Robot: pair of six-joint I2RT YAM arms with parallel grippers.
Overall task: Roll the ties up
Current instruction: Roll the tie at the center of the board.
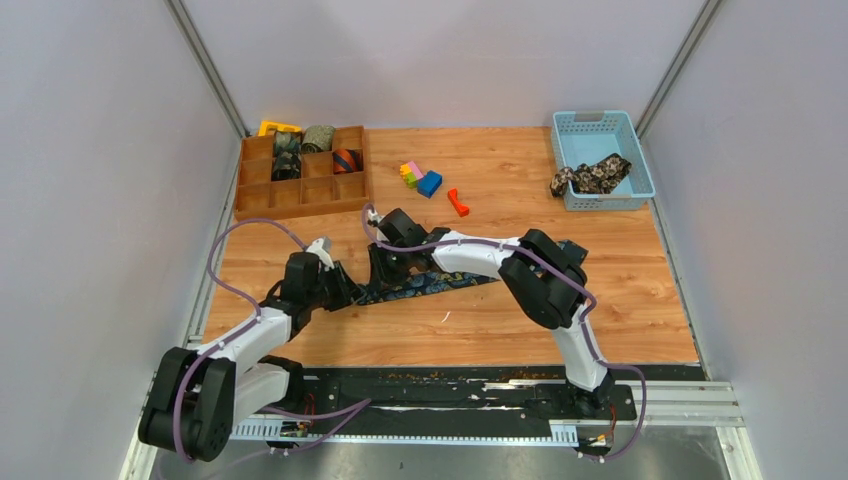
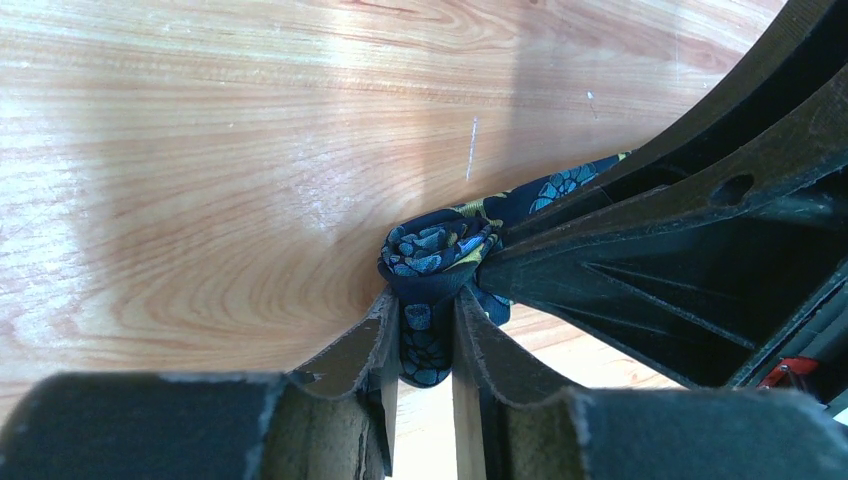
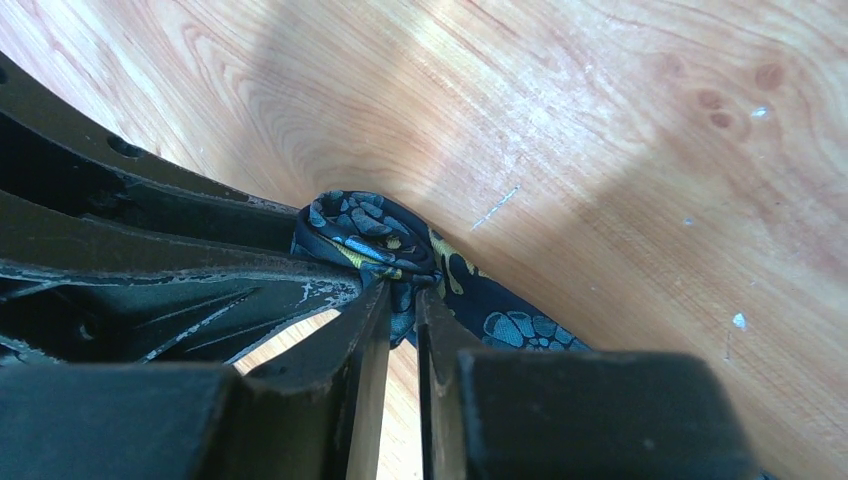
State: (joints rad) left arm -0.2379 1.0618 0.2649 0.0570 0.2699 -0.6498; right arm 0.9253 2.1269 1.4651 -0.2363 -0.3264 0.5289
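Note:
A navy tie with gold-teal paisley lies on the wooden table, its pointed wide end to the right. Its left end is bunched into a small coil. My left gripper is shut on that coil, with fabric pressed between both fingers. My right gripper is shut on the same bunched end from the other side, so the two grippers meet tip to tip. A black-tan floral tie lies in the blue basket. Coiled ties, one orange-navy striped, sit in the wooden tray.
The wooden compartment tray stands at the back left, the blue basket at the back right. Small coloured plastic blocks and a red piece lie between them. Grey walls close in the table on three sides.

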